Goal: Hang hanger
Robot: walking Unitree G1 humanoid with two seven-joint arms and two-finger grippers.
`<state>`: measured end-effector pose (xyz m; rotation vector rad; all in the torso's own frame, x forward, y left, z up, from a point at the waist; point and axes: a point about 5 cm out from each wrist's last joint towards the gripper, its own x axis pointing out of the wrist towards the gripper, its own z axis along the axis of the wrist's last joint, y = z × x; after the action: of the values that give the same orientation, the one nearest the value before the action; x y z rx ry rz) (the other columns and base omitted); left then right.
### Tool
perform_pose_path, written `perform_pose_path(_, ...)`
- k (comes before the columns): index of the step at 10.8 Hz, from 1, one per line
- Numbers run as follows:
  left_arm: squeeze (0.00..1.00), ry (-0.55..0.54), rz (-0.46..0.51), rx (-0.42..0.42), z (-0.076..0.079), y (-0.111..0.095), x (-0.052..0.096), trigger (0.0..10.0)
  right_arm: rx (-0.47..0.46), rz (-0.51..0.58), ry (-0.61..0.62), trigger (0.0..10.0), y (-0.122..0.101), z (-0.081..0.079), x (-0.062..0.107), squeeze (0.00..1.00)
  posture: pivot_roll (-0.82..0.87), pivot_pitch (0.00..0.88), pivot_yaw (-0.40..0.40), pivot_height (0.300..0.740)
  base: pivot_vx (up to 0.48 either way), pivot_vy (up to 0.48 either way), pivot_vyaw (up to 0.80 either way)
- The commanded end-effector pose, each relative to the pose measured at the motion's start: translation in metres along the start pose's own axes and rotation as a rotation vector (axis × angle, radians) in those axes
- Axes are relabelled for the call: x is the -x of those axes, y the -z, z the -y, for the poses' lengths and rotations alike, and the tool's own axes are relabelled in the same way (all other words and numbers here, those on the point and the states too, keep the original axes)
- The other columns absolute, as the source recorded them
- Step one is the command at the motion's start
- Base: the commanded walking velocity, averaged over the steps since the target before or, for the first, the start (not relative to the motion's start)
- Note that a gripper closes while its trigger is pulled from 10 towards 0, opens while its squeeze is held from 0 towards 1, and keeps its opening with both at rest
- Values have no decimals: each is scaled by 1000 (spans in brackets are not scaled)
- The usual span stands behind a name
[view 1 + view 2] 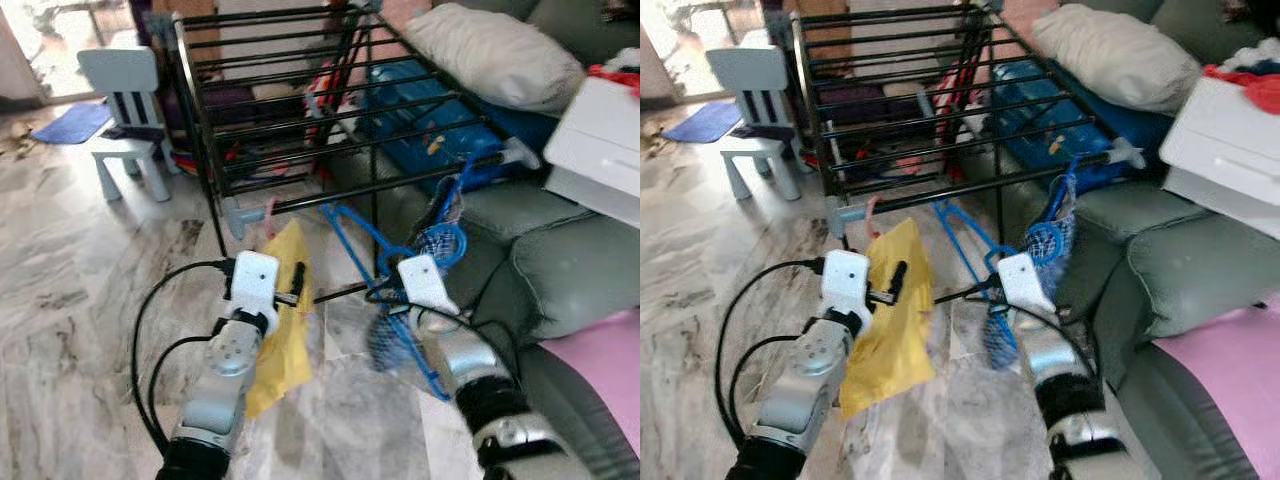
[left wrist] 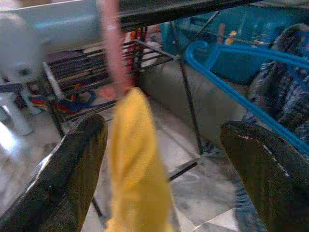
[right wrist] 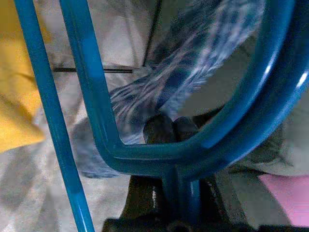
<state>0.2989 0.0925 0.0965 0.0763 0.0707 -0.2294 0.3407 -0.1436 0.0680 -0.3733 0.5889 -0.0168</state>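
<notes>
The right gripper [image 1: 385,296] is closed around the neck of a blue plastic hanger [image 3: 183,159], which is empty, with a blue and white patterned cloth [image 1: 1040,245] behind it. The hook of this hanger reaches up toward the front rail of the black metal drying rack [image 1: 300,110], near the rail's right end, but I cannot tell if it already sits on the rail. The left gripper [image 2: 164,169] has its two black fingers [image 2: 72,174] wide apart and grips nothing; between them hangs a yellow cloth [image 1: 285,320] on a pink hanger [image 2: 112,48], already hooked over the same rail. The risk I see is that the blue hook misses the rail or catches only by its tip, because the hanger is tilted; then it could slip and fall on the marble floor [image 1: 90,330]. Both silver arms are stretched forward and upward, the right one nearer to the grey sofa [image 1: 560,260].
</notes>
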Motion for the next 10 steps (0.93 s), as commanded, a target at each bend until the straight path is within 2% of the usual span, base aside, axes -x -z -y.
perform_pose_path(1, 0, 11, -2, 4, 2, -1, 0, 10000, 16, 40, 29, 10000, -19, 6, 0, 0, -57, 27, -11, 740, 0, 0, 0)
perform_pose_path(3, 0, 14, -1, 5, 4, -1, 1, 10000, 30, 72, 25, 10000, -32, 6, -3, 0, -49, 32, -16, 740, 0, 0, 0)
perform_pose_path(6, 0, 19, -7, 6, 5, -1, 4, 10000, 60, 91, -37, 10000, -48, -5, -6, 0, -39, 45, -21, 740, 0, 0, 0)
perform_pose_path(7, 0, 33, -5, 21, 8, -1, 6, 10000, 136, 127, -51, 10000, -60, -8, -8, 0, -27, 56, -30, 740, 0, 0, 0)
perform_pose_path(10, 0, 60, 3, 46, 11, -2, 16, 10000, 244, 196, -34, 10000, -80, -13, -6, 0, 5, 77, -50, 740, 0, 0, 0)
